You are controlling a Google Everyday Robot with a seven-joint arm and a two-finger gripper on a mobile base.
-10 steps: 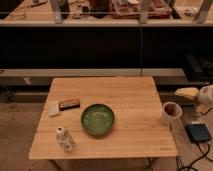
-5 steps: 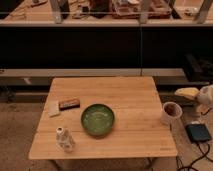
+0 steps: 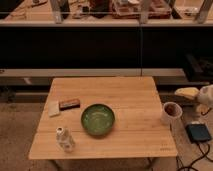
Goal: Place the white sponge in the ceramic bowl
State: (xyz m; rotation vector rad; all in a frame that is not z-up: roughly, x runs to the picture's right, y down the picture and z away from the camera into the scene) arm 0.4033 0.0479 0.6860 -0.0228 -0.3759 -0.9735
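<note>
White sponge (image 3: 53, 108) lying flat at left edge of wooden table (image 3: 130, 92), centre-left of frame, just beside dark brown block (image 3: 69, 103). Ceramic bowl (image 3: 98, 120) at frame centre, lower right of sponge, apart from it. White cup (image 3: 171, 113) standing at table's right edge. Small bottle (image 3: 64, 139) upright, lower left. Gripper (image 3: 192, 94) at right edge of frame, off the table, near cup; jaws spread wide, holding nothing.

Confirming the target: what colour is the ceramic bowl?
Ceramic bowl: glossy green, dark rim, camera view. Gripper hovers right of the table.
</note>
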